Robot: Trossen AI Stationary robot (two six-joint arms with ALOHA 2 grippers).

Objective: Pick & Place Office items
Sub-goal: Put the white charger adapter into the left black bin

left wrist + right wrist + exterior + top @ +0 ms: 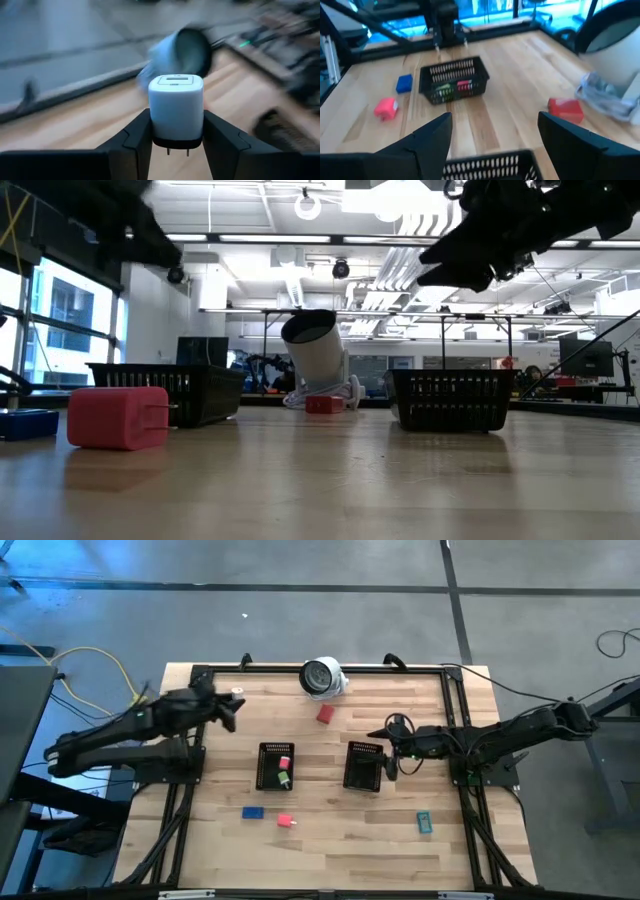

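Office items lie scattered over my pale wooden slat table (pixel 330 840), small, blocky and smooth. I count a red block (pixel 325 714) near the white round object (pixel 322 677), a blue block (pixel 252 811), a pink plug-shaped piece (pixel 286 821) with two thin prongs, and a teal piece (pixel 424 822) near the front right. Inside the left tray (pixel 264 768), a black mesh rectangle, sit a green piece (pixel 283 779) and a pink-red piece (pixel 284 761). The right tray (pixel 362 768) is the same black wire mesh; what it holds I cannot tell. That makes two trays.

My left gripper (pixel 234 705) hangs above the back left of the table, well away from both trays, its two dark fingers (pixel 136 137) pinching a white charger cube (pixel 175 111). The cube is glossy, with rounded corners, two metal prongs at one end and a slot at the other.

My right gripper (pixel 392 750) hovers over the back edge of the right tray, dark angular fingers (pixel 434 131) spread wide with nothing between them.

The white round object is a smooth cylinder with a dark face, tilted, at the back middle.
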